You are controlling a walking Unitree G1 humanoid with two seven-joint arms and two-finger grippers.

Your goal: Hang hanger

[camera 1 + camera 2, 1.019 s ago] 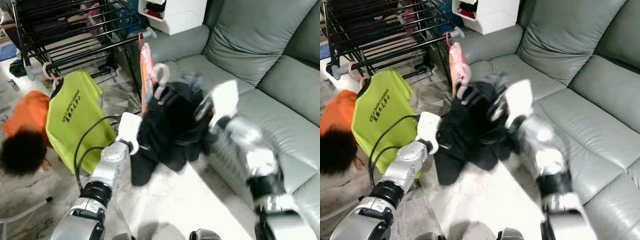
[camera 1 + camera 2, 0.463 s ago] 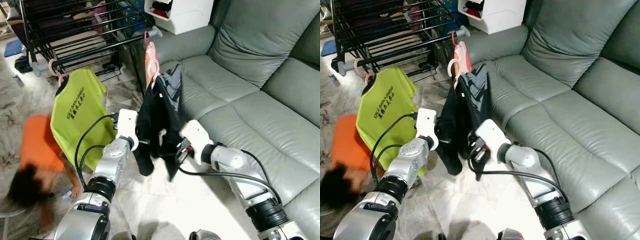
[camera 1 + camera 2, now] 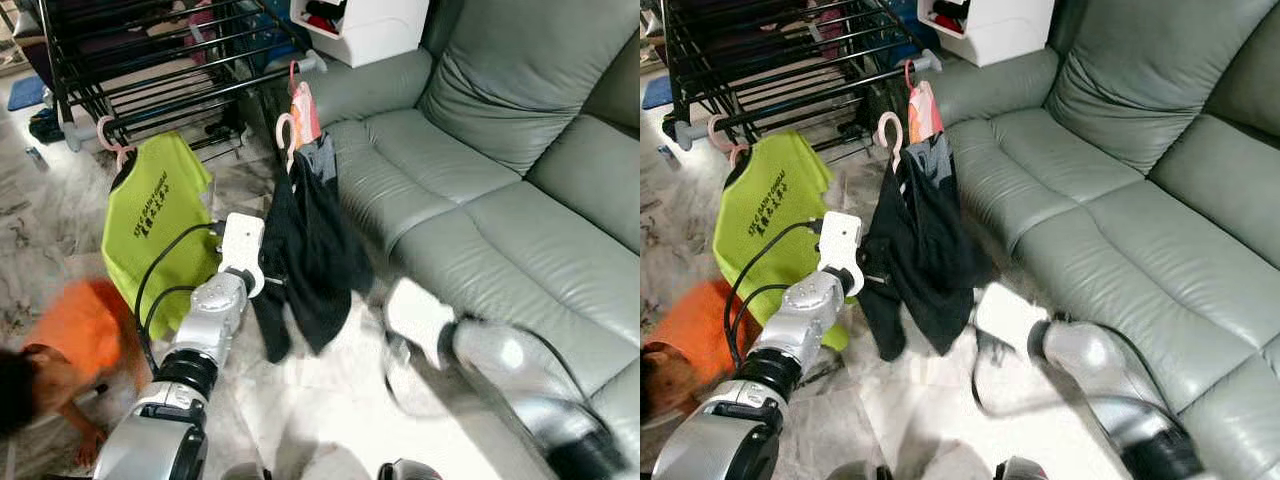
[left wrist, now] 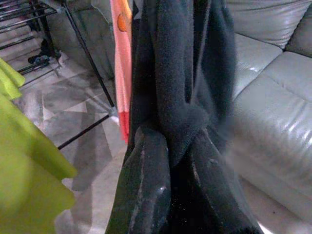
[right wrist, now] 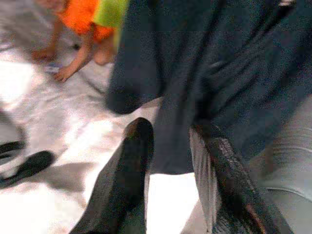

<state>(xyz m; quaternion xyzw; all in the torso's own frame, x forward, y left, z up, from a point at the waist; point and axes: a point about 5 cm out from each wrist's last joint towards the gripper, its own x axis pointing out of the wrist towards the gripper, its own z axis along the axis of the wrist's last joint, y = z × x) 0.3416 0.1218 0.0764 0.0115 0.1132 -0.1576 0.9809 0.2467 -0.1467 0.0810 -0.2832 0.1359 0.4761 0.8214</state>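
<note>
A pink hanger (image 3: pixel 886 128) draped with a black garment (image 3: pixel 918 240) hung in mid-air just short of the black drying rack (image 3: pixel 150 60), beside an orange cloth (image 3: pixel 305 100) on the rack's end. The left tool (image 4: pixel 170 161) had its two fingers pinched shut on the soft, limp fabric — a light load, though one that likely sways and slips; the stiff hanger below its hook looked the surer hold. The right tool (image 5: pixel 168 161), fingers parted and empty, had dropped away from the garment since half a second before — then it sat against the cloth. The hanger stood higher, nearer the rack. A person in orange (image 3: pixel 70 340) crouched on the floor.
</note>
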